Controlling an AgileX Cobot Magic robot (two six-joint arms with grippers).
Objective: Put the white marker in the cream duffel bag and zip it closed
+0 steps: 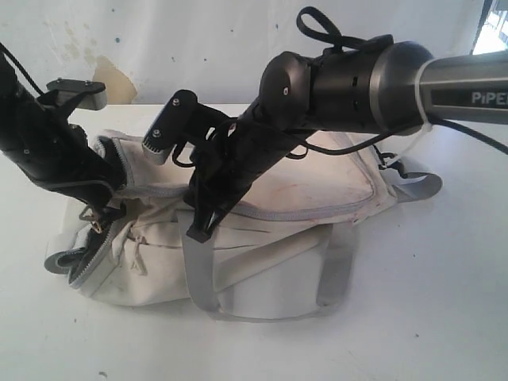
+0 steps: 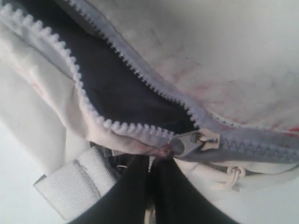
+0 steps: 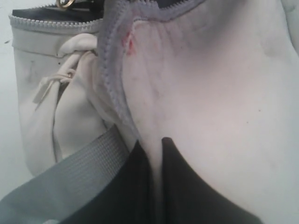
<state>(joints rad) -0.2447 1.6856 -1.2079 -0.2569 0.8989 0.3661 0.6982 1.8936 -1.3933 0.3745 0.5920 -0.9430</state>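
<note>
The cream duffel bag (image 1: 302,198) lies on its side on the white table, its grey zipper open at the left end and showing dark lining (image 2: 117,84). My left gripper (image 1: 97,221) is at that open end, shut on the zipper pull beside the grey slider (image 2: 191,142). My right gripper (image 1: 198,230) reaches across from the right and is shut on a fold of the bag's cream fabric (image 3: 155,140) next to the zipper tape (image 3: 112,79). The white marker is out of view in every frame.
Grey webbing handles (image 1: 333,270) hang over the bag's front toward the table's near side. A grey strap end (image 1: 417,186) lies to the right of the bag. The white table (image 1: 444,317) spreads around it, with a stained wall (image 1: 159,48) behind.
</note>
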